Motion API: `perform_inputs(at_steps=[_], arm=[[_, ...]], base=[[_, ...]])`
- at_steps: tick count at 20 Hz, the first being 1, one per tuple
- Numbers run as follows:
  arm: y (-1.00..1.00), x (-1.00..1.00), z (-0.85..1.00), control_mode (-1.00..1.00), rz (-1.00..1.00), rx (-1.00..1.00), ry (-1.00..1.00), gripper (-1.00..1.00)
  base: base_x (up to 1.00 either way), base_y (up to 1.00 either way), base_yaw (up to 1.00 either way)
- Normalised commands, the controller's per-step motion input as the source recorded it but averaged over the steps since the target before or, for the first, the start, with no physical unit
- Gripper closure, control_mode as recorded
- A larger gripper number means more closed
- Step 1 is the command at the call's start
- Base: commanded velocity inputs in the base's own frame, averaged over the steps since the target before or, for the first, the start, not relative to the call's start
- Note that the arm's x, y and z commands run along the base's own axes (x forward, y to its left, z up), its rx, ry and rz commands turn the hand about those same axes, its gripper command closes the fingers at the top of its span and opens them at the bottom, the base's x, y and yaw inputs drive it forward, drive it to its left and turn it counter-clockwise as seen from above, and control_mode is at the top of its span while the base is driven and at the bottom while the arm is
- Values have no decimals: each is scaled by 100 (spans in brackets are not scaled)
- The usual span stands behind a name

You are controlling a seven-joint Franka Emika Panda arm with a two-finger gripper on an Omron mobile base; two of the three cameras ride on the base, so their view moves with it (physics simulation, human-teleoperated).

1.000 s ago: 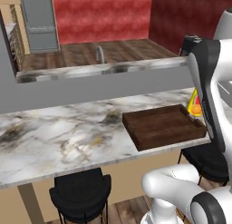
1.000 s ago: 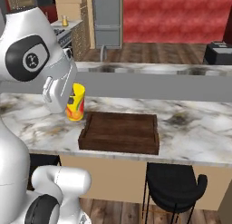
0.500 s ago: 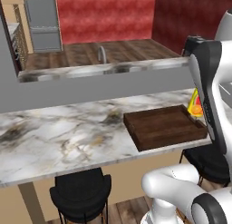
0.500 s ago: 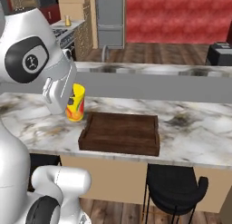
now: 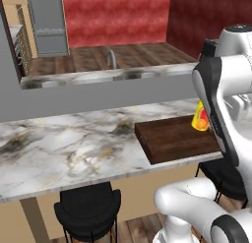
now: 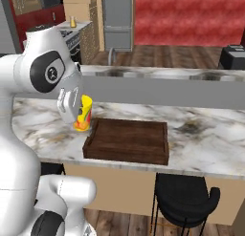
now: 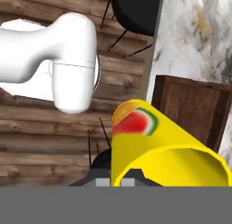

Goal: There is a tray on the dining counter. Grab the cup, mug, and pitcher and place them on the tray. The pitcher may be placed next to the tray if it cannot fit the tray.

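Over the dining counter (image 6: 206, 144), the cup (image 6: 84, 113) is held beside the tray (image 6: 128, 140).

base views flank tray (image 6: 127, 139), hand view close

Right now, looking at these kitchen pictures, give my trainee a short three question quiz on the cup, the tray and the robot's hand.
1. True or false: the yellow cup already stands inside the brown tray.
2. Multiple choice: what is in the tray? A) a green mug B) a glass pitcher C) nothing
3. Fill in: the gripper is shut on the ____.

Key
1. False. In the right base view the cup is beside the tray's end, over the marble counter.
2. C
3. cup
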Motion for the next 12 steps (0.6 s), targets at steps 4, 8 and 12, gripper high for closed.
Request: perform_inputs(at_steps=[4, 8, 12], arm=[[27, 57, -60, -100, 1, 0, 2, 100], [15, 50, -30, -100, 0, 0, 0, 100], [8, 46, -22, -100, 0, -2, 0, 100]], base=[[0, 0, 0], [0, 0, 0], [0, 0, 0]])
